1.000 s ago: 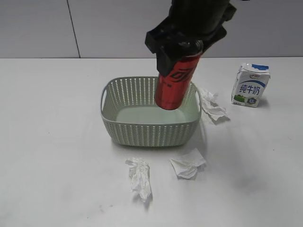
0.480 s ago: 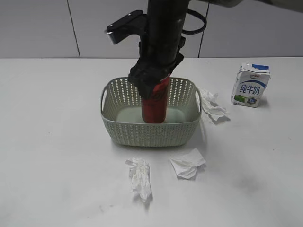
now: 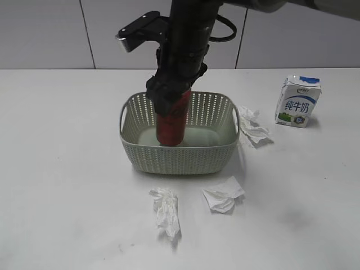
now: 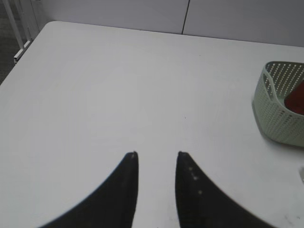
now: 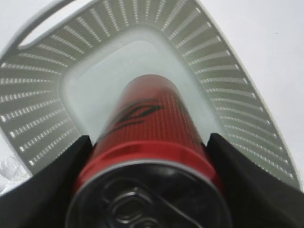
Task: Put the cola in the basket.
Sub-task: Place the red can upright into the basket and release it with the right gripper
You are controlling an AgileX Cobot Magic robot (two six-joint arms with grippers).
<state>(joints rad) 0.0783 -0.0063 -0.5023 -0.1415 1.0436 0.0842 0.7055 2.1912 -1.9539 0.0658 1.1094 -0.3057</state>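
Observation:
The red cola can (image 3: pixel 171 125) stands upright inside the pale green basket (image 3: pixel 180 157) at mid table, its base at or near the basket floor, left of centre. My right gripper (image 3: pixel 173 97) reaches down from above and is shut on the can's upper part. In the right wrist view the cola can (image 5: pixel 149 128) with its pull-tab top fills the space between both fingers, with the basket (image 5: pixel 42 95) around it. My left gripper (image 4: pixel 156 154) is open and empty over bare table, well left of the basket (image 4: pixel 280 118).
A white-and-blue milk carton (image 3: pixel 297 101) stands at the back right. Crumpled tissues lie right of the basket (image 3: pixel 252 126) and in front of it (image 3: pixel 223 194), (image 3: pixel 166 211). The table's left edge shows in the left wrist view.
My right gripper carried the can from a tilted pose over the basket's back rim down into the basket, turning it upright and shifting it left. The left gripper's motion cannot be judged.

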